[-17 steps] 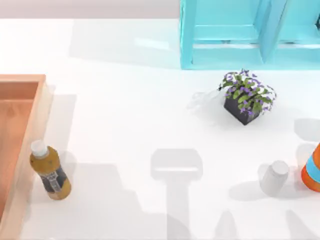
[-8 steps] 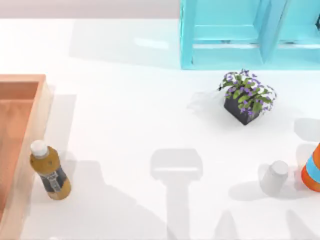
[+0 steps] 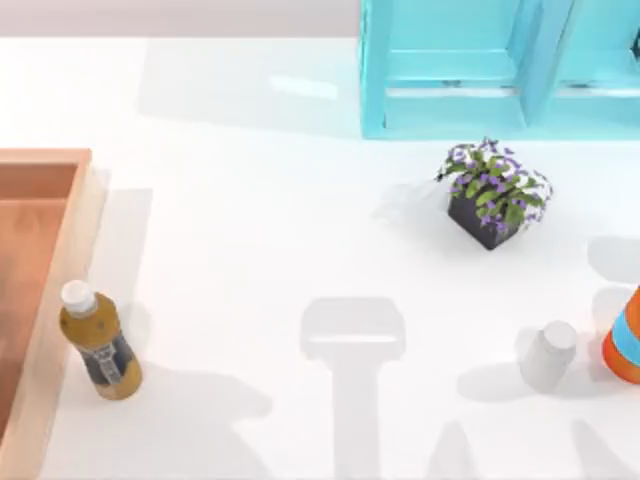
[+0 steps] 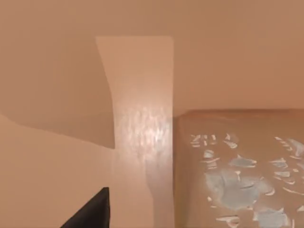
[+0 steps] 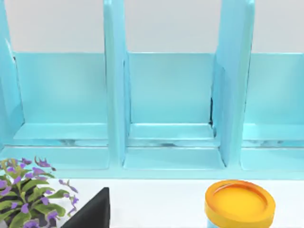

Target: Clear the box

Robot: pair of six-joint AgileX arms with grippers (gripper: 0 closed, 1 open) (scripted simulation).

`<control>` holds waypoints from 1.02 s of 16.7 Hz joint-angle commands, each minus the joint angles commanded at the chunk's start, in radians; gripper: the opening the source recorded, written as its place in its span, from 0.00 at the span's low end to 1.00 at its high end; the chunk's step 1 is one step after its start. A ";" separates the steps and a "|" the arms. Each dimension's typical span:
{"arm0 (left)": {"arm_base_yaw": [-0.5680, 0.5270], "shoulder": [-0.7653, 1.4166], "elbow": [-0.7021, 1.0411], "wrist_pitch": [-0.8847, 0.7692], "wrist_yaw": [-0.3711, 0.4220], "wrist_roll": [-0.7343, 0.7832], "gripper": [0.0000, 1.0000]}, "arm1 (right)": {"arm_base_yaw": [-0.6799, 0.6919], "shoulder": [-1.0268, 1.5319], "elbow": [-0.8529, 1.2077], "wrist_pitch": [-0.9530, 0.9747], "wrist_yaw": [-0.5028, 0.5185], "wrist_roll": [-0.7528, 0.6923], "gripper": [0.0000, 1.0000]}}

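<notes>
**Bottle stands outside the box; grippers' state cannot be read**

The table [image 3: 260, 200] is white and carries everything. At its far edge, right of centre, stands a cyan shelf [image 3: 480, 70] with open compartments; the right wrist view looks straight into three of them.

The box [image 3: 45, 300] lies at the left edge of the table, cut by the frame. Its floor is orange-brown and its rim wall is lighter. The left wrist view looks down on this wood from close by, with the rim wall [image 4: 142, 133] and a part of the floor that shines with pale reflections.

A bottle [image 3: 98, 345] of amber liquid with a white cap stands on the table just outside the right wall of the box, near its front end.

On the right side there are a plant [image 3: 492, 192] with purple flowers in a dark pot, an orange and blue container [image 3: 625, 340] at the edge, and beside it a small white bottle [image 3: 548, 355].

In each wrist view only a dark corner of a finger [image 4: 92, 213] [image 5: 92, 213] is visible. I cannot tell if the left or the right gripper is open or closed, or if it holds anything.
</notes>
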 joint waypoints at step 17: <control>0.000 0.000 -0.001 0.001 0.000 0.000 0.02 | 0.000 0.000 0.000 0.000 0.000 0.000 1.00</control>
